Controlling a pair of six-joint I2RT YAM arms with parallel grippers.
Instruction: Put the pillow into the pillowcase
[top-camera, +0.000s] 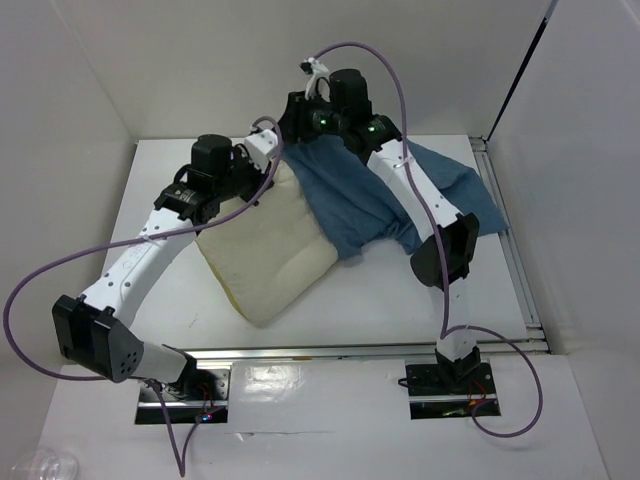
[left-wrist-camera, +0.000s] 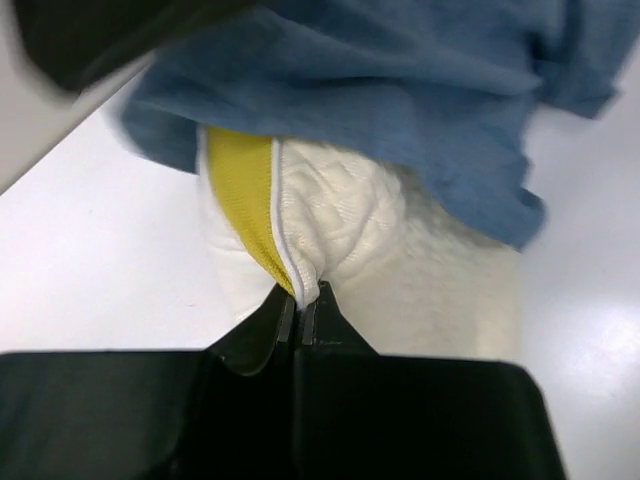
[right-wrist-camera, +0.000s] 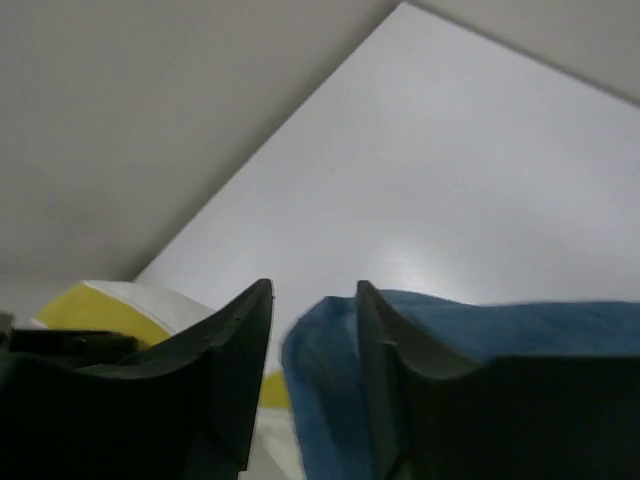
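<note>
2 grippers work the far corner of the pillow (top-camera: 265, 255), which is held up well above the table (top-camera: 390, 300). Your left gripper (left-wrist-camera: 300, 305) is clamped on its yellow-banded seam, probably to feed it inward. Your right gripper (right-wrist-camera: 313, 290), fingers apart, hovers at the edge of the pillowcase (top-camera: 350, 195) draped over that corner, likely to hold the mouth open. The pillow looks cream, quilted and mostly uncovered.

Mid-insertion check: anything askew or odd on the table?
The pillowcase is bunched over just the far end of the pillow; most of it is bare, slanting up from the table. The left gripper pinches its seam. Nothing looks torn.
</note>
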